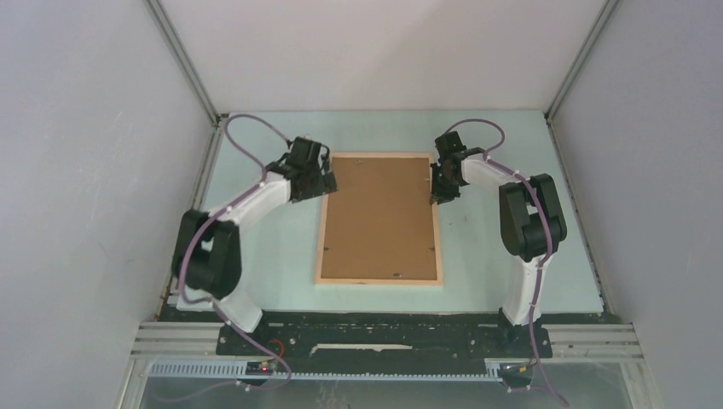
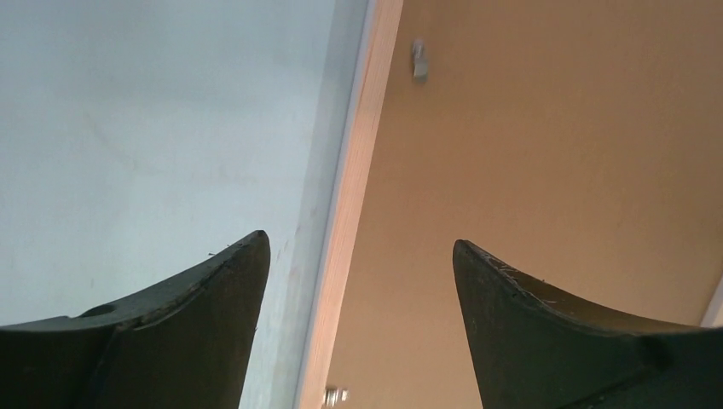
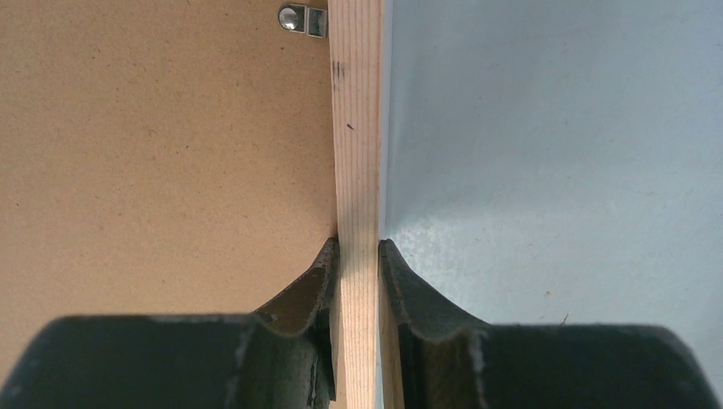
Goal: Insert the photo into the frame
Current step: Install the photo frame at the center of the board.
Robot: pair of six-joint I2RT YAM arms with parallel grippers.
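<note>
The frame is lying flat in the middle of the table, its long sides running away from the arm bases. The photo is sitting inside it, board side up, filling the opening. The left gripper is hovering at the frame's left rail near the far corner, one finger standing over the table and the other over the board (the rail running between them, untouched). The right gripper is sitting opposite on the right rail, its fingers pressing that rail from both sides. A small clip is lying on the board just beyond them, against the rail.
</note>
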